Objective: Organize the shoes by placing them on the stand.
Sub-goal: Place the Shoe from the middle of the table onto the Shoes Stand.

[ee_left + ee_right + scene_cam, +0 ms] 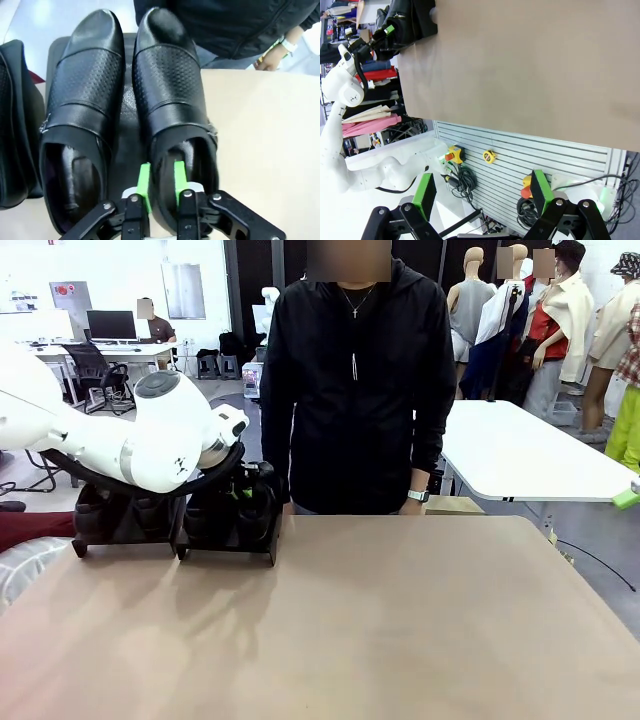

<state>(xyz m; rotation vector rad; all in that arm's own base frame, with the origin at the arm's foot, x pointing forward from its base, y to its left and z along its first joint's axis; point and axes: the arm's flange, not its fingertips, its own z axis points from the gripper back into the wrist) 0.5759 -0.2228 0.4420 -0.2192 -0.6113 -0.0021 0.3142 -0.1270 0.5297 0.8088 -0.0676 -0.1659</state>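
Note:
Two black shoes lie side by side on the stand (127, 107), toes pointing away: one shoe (82, 100) on the left, another shoe (170, 95) on the right. My left gripper (161, 182) straddles the heel rim of the right-hand shoe, one green pad (144, 182) outside and one inside. Whether the pads still press the rim is unclear. A third shoe (15, 125) shows at the left edge. In the front view the left gripper (245, 492) hangs over the right unit of the stand (230, 540). My right gripper (484, 200) is open and holds nothing.
The person stands at the far edge of the table (400, 620), a hand (412, 506) resting close to it. The left unit of the stand (125, 530) sits beside the right one at the far left. A white table (520, 455) stands behind on the right.

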